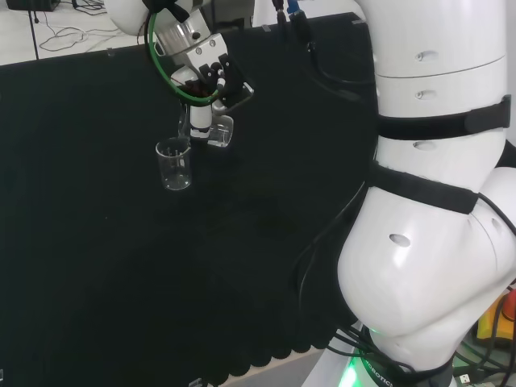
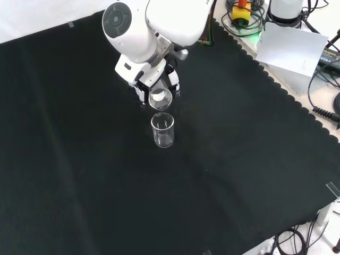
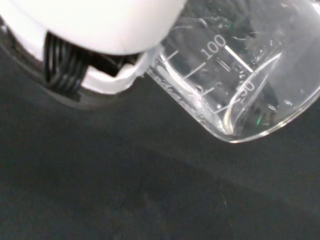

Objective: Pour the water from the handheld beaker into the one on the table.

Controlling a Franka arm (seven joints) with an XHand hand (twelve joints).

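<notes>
Now we see the hand point(image 2: 154, 79) with its fingers curled around a clear beaker point(image 2: 160, 98), held tilted above the black cloth point(image 2: 79, 159). Just beside it, nearer us in the front view, a second clear beaker point(image 2: 162, 130) stands upright on the cloth. Close up, we see the held beaker's point(image 3: 235, 85) printed scale lines; whether water remains inside, we cannot tell.

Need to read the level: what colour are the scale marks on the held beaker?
White, on clear glass; the held beaker shows them best in the wrist view.
</notes>
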